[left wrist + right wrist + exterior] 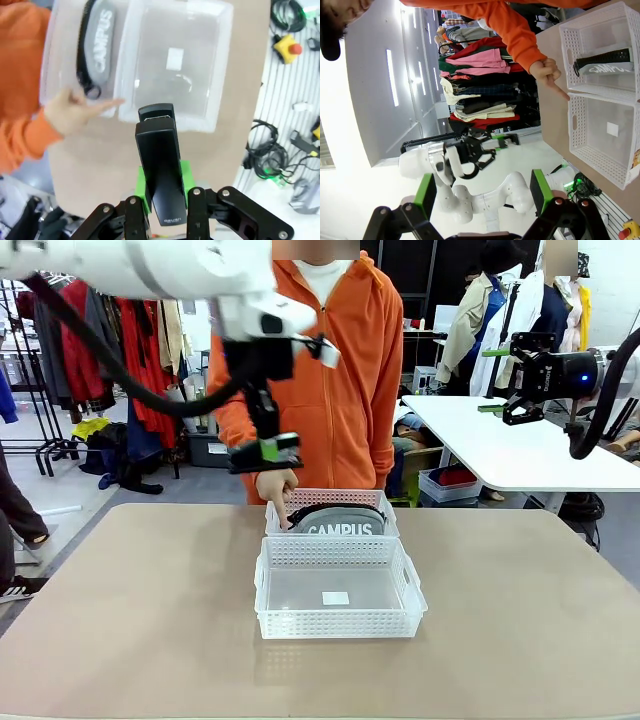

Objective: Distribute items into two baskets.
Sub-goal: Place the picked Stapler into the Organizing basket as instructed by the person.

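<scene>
I am gripping the small black stapler (pixel 159 165) tight in my left gripper (pixel 265 452), high above the table just left of the empty white lattice basket (pixel 338 626), since the grey CAMPUS pouch (pixel 338 520) fills the other basket (pixel 330 498); my right gripper (pixel 482 196) is hanging wide apart.

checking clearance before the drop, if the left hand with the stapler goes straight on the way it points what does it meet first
Probably the near basket: the left hand points the stapler at its rim and bare table, though depth is unclear. The person's hand lies off to the side.
</scene>
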You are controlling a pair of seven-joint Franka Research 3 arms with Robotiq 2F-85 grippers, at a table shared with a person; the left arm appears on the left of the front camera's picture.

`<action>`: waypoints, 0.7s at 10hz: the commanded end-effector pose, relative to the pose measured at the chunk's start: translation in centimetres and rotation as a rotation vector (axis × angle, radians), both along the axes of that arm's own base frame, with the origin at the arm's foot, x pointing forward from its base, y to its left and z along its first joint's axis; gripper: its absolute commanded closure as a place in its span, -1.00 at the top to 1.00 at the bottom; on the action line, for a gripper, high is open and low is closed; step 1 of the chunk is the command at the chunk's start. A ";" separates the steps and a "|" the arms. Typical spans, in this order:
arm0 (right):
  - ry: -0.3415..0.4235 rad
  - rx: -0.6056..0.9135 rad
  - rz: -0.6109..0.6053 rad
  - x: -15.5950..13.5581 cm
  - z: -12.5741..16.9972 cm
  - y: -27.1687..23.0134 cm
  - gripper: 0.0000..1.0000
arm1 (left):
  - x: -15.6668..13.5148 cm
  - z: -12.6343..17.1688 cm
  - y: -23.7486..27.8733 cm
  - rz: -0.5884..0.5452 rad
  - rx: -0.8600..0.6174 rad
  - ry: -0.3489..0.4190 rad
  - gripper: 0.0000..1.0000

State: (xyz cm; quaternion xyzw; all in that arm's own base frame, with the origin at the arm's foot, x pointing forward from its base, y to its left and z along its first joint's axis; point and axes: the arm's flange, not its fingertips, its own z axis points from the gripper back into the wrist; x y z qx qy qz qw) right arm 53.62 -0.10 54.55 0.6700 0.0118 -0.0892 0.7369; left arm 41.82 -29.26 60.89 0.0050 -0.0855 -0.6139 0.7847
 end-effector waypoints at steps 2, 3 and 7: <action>-0.010 0.000 0.001 0.0 0.3 0.0 1.00 | 0.3 -3.7 -5.1 -0.191 0.063 -0.071 -1.00; -0.010 0.000 0.001 0.0 0.3 0.0 1.00 | -0.1 -5.6 -7.1 -0.199 0.079 -0.090 -1.00; -0.010 0.000 0.001 0.0 0.3 0.0 1.00 | -1.0 -13.4 -12.4 -0.288 0.071 -0.029 -1.00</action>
